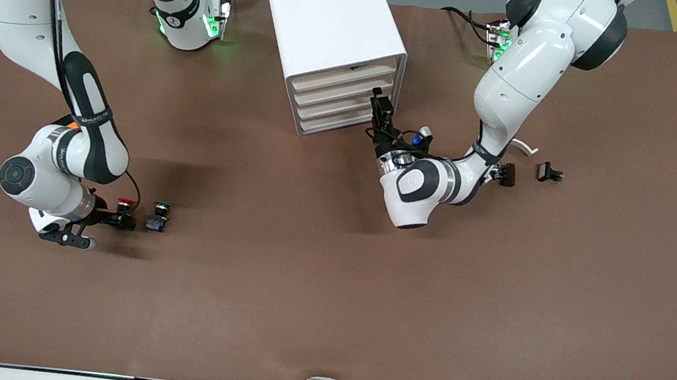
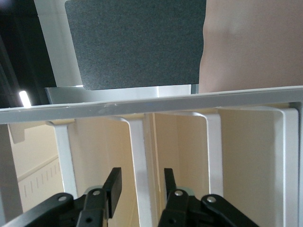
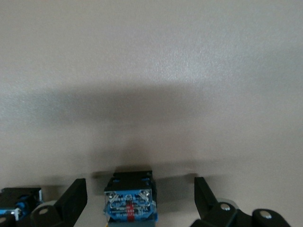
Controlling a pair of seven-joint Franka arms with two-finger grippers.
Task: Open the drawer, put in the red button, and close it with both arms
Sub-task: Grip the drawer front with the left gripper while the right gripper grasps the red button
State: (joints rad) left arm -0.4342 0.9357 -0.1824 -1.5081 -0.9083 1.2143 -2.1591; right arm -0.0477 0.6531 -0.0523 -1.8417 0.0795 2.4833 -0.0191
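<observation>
The red button stands on the brown table toward the right arm's end, beside the green-capped button. My right gripper is low at the red button, open. In the right wrist view its fingers stand apart on either side of the button's black-and-blue body without touching it. The white drawer cabinet has all drawers shut. My left gripper is at the drawer fronts, open. In the left wrist view its fingers straddle a white drawer handle.
Two small black parts and a white curved piece lie toward the left arm's end. The second button's body shows at the edge of the right wrist view. The brown table is bare nearer the front camera.
</observation>
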